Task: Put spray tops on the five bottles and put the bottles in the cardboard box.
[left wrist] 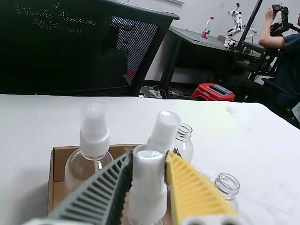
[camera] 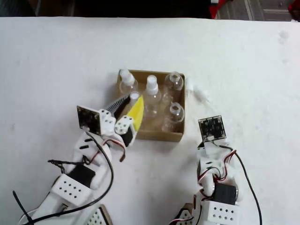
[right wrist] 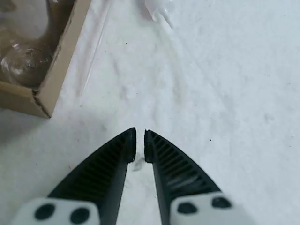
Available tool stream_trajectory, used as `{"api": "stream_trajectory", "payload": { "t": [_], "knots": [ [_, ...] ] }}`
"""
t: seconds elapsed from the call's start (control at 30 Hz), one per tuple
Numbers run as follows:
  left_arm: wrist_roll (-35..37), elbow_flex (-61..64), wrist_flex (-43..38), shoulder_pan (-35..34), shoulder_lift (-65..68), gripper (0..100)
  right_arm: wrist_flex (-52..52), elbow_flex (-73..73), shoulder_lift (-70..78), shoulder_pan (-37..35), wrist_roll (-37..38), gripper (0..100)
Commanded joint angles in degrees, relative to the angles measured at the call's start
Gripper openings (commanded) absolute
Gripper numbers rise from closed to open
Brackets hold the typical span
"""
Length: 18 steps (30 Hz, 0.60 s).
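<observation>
The cardboard box [camera: 157, 135] holds several clear bottles. Two capped bottles [camera: 126, 80] [camera: 152, 88] stand at its far side, and two open-necked bottles [camera: 174, 80] [camera: 174, 112] stand on its right. My left gripper [camera: 132, 99] [left wrist: 147, 161] reaches into the box from the near left, grey and yellow fingers shut on the white spray top [left wrist: 149, 180] of another bottle. A loose spray top [camera: 197, 92] [right wrist: 157, 9] lies on the table just right of the box. My right gripper [right wrist: 139, 140] hovers shut and holding nothing over bare table, near the box's front right corner [right wrist: 54, 75].
White table [camera: 243, 61] stretches open to the right, left and far side of the box. The right arm [camera: 213, 154] stands near the front edge, the left arm's body [camera: 79, 173] at the front left. A dark chair and desks stand beyond the table.
</observation>
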Motion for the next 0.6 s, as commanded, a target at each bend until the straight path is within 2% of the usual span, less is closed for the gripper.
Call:
{"api": "stream_trajectory", "payload": {
  "t": [0.0,0.03,0.1,0.4,0.57],
  "knots": [
    [-4.7,-3.8,0.0,0.4,-0.5,5,0.3,0.5,-0.1,-0.4,0.9,1.8],
    [-6.1,-3.8,0.0,0.4,-0.5,2,0.3,0.5,-0.1,-0.4,0.9,1.8],
    [-7.5,-3.9,0.0,0.4,-0.5,3,0.3,0.5,-0.1,-0.5,0.9,1.8],
    [-7.8,-4.0,-0.3,5.6,-0.5,2,0.3,0.5,-0.1,-0.4,0.9,1.8],
    [-7.9,-3.5,-0.1,5.3,-0.5,2,0.3,0.5,-0.1,-0.3,0.9,1.8]
  ]
}}
